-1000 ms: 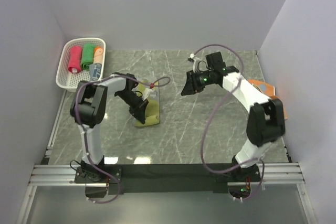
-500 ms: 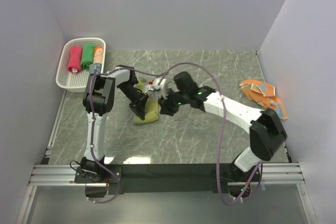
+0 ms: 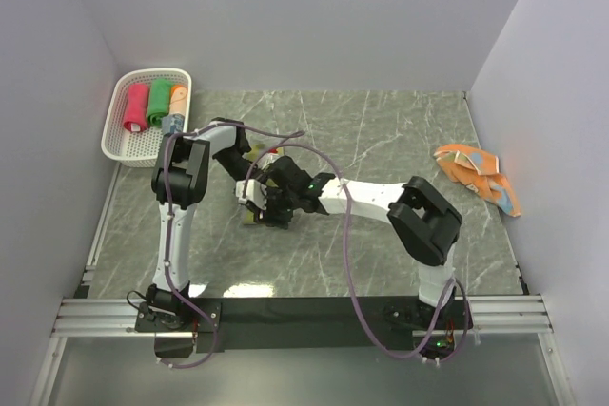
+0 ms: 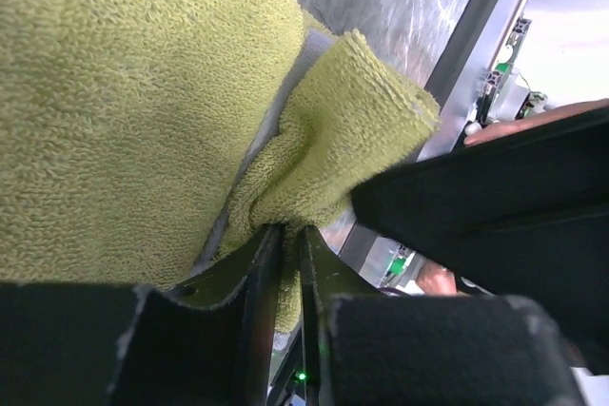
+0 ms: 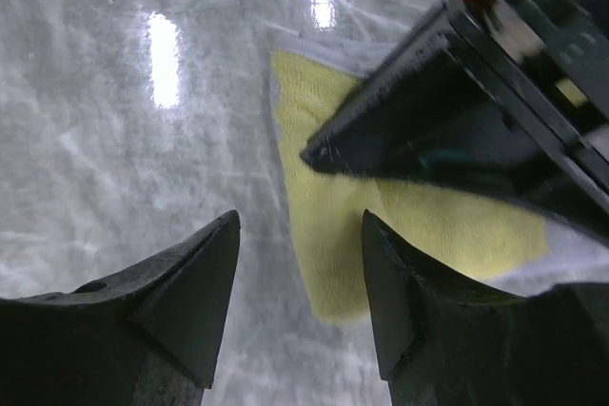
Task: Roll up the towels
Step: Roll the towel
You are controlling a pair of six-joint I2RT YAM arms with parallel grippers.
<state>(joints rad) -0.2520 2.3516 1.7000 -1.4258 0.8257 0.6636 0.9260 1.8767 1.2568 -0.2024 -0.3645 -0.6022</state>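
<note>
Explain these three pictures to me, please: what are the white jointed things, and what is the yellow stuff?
The white jointed things are two robot arms bolted to a marble-patterned table. The wide picture looks down on them from above. Each arm ends in a two-finger gripper with a small camera beside it, and the two close-ups come from those cameras. In the left arm's close-up, the left gripper pinches a fold of a yellow towel. In the right arm's close-up, the right gripper stands open just over the same towel, holding nothing. At the far left, a white basket holds rolled towels, among them pink, green and orange. Near the right edge lies a crumpled orange cloth with blue marks.
</note>
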